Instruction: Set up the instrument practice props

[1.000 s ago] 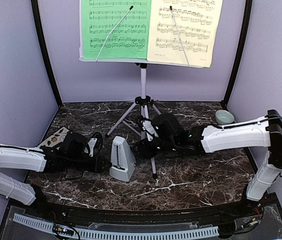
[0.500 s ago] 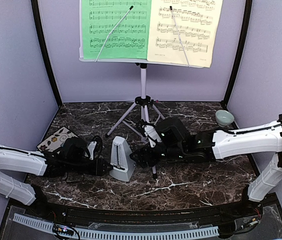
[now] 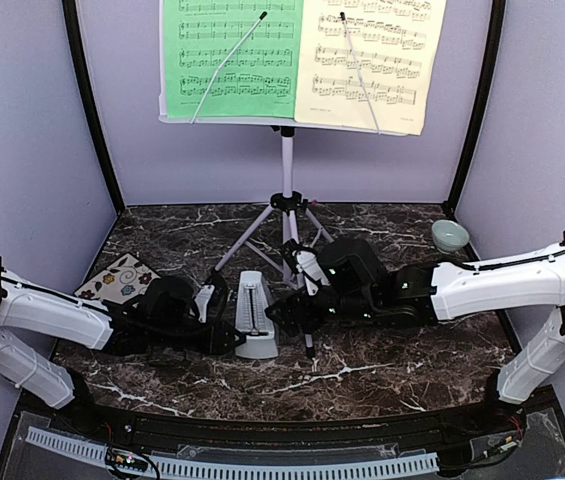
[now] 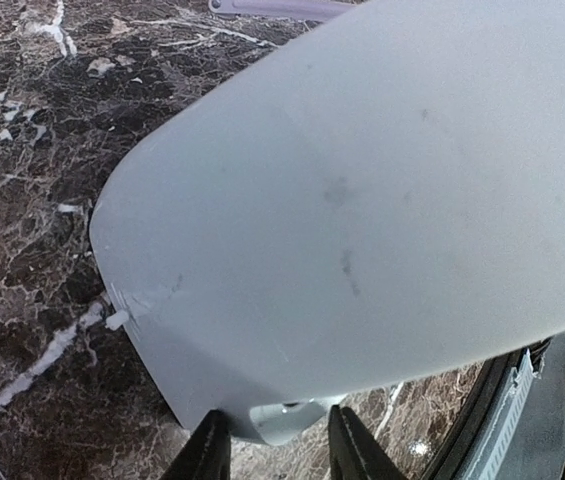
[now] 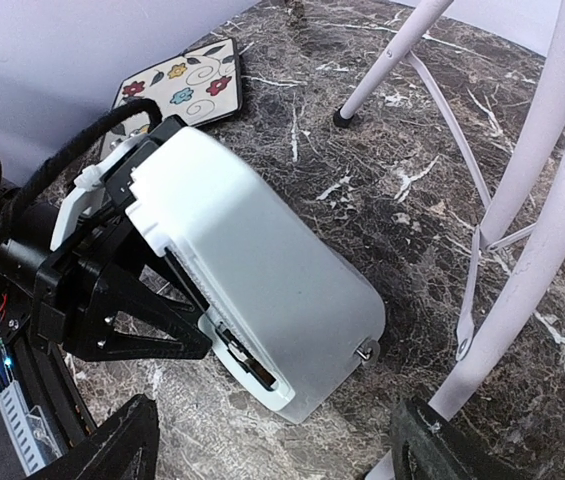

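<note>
One light-grey metronome [image 3: 255, 315] sat on the marble bench [image 3: 392, 362], left jaws clamped on it, right jaws spread wide apart nearby.

Metronome [image 3: 255, 318] has slid a bit to the right and turned, so from above it shows a narrower face now. The left gripper [image 3: 217, 325] came along with it. That arm is stretched further across the table and its shoulder end has lifted into view on the left. That uncovers the floral tile [image 3: 122, 280], which was half hidden 1 second ago. The right gripper [image 3: 287, 310] has barely moved and still sits just beside the metronome, though its elbow has swung a little further right.
</note>
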Controlling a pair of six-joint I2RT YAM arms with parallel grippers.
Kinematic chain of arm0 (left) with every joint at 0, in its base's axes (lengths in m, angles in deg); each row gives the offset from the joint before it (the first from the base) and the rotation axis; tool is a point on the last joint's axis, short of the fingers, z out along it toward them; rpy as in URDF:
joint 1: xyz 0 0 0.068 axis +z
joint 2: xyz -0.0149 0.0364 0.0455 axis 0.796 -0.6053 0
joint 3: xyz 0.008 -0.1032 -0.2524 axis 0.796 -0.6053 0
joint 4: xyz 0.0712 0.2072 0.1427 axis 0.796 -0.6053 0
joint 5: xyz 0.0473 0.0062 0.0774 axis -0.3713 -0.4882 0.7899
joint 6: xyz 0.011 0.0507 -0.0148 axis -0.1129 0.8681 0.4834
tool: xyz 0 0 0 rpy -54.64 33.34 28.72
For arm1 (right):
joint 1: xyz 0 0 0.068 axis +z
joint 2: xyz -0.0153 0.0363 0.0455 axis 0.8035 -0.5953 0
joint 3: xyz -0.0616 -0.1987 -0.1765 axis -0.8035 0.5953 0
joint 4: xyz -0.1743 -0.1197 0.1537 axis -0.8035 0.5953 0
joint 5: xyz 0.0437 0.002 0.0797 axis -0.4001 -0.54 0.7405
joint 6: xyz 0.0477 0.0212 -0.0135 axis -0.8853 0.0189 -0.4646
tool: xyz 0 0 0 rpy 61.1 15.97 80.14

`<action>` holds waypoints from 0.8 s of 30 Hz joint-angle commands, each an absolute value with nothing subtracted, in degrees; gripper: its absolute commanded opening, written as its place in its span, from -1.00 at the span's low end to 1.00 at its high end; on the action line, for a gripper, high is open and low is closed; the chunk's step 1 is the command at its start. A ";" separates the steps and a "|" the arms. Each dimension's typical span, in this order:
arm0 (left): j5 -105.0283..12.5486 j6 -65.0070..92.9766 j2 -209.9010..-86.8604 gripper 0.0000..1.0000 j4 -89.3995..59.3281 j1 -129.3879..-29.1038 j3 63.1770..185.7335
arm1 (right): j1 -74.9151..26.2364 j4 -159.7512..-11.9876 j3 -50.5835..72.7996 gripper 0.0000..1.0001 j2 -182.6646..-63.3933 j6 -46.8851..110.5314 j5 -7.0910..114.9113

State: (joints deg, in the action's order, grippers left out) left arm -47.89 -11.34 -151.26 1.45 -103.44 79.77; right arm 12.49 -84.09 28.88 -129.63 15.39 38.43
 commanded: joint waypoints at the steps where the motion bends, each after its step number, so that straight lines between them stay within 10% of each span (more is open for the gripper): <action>1: -47.47 -11.78 -149.00 -0.29 3.04 -104.43 79.81 | 12.95 -86.89 28.32 0.60 -129.67 14.62 36.55; 24: -35.09 -11.74 -132.13 0.09 -6.00 -104.42 74.83 | 14.61 -88.28 21.09 0.43 -138.32 15.51 32.45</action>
State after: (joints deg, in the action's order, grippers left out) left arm -36.26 -12.26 -133.25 -4.17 -104.14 74.92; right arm 14.08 -86.43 22.47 -137.89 15.63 34.78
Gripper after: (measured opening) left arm 0.546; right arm 0.726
